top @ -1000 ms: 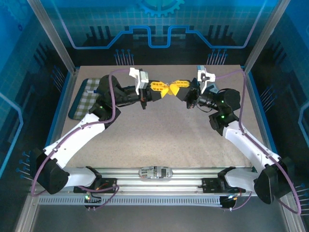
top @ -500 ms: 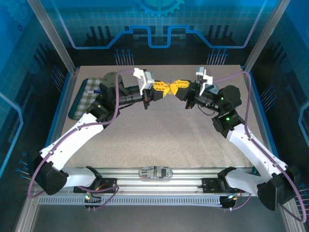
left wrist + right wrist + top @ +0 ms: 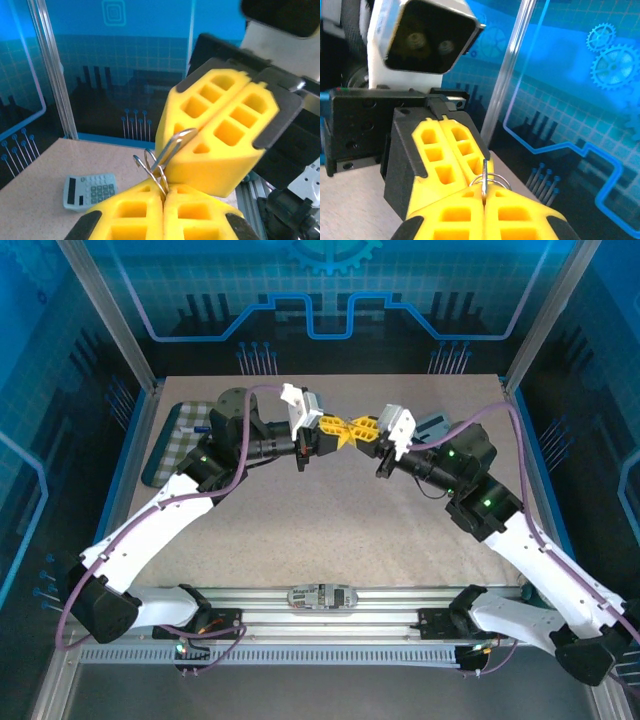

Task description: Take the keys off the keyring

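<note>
Both yellow-fingered grippers meet tip to tip above the middle of the table's far half, the left gripper (image 3: 336, 430) facing the right gripper (image 3: 362, 427). In the left wrist view my left gripper (image 3: 164, 189) is shut on the keyring (image 3: 148, 165), a thin silver wire ring sticking up from its seam. The flat silver key (image 3: 174, 146) runs from the ring into the right gripper's fingers (image 3: 215, 135). In the right wrist view my right gripper (image 3: 484, 192) is shut on the key (image 3: 484, 175), with the keyring (image 3: 496, 178) looped round it and the left gripper's fingers (image 3: 442, 150) just beyond.
A grey calculator (image 3: 90, 190) lies on the table at the far right, partly behind the right arm (image 3: 432, 425). A checked cloth (image 3: 168, 445) lies at the far left. Blue enclosure walls stand round the table (image 3: 330, 530).
The right wrist has swung left and lower and turned, bringing its fingers tight against the left gripper's. The left gripper has barely moved. Both stay shut.
</note>
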Action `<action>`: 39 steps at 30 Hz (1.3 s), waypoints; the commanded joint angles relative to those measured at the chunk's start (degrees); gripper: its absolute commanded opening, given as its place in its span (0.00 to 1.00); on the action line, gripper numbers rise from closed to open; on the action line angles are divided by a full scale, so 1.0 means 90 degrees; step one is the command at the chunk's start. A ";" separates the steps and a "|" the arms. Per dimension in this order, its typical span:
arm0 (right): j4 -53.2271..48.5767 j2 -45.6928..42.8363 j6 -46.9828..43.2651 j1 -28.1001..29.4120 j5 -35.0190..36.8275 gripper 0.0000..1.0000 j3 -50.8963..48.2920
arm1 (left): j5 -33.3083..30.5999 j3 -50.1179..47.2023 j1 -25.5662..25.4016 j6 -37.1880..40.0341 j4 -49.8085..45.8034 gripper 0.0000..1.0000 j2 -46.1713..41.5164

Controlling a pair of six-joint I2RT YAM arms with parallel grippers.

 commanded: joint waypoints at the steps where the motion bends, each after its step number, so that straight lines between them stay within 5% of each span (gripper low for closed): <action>1: -0.1378 0.0115 -0.1848 0.0882 -0.0469 0.00 -0.0076 | -0.0016 0.0175 -0.0243 -0.0024 0.0261 0.00 0.0139; 14: -0.2341 -0.0206 -0.3508 0.1084 -0.0910 0.00 -0.0230 | -0.0045 0.0036 -0.0147 -0.0314 0.0477 0.00 0.0072; 26: -0.2065 -0.0038 -0.3680 0.1364 -0.0511 0.00 -0.0128 | -0.0072 -0.0127 -0.0112 -0.0459 0.0641 0.02 0.0037; 30: -0.1092 0.0000 -0.2813 0.0915 -0.0846 0.00 -0.0144 | -0.0254 -0.0442 -0.0109 -0.0516 0.0783 0.38 -0.0086; 39: 0.0784 0.0369 -0.1060 -0.0152 -0.1948 0.00 -0.0325 | -0.0754 -0.1353 -0.0108 -0.0510 0.0905 0.65 -0.0658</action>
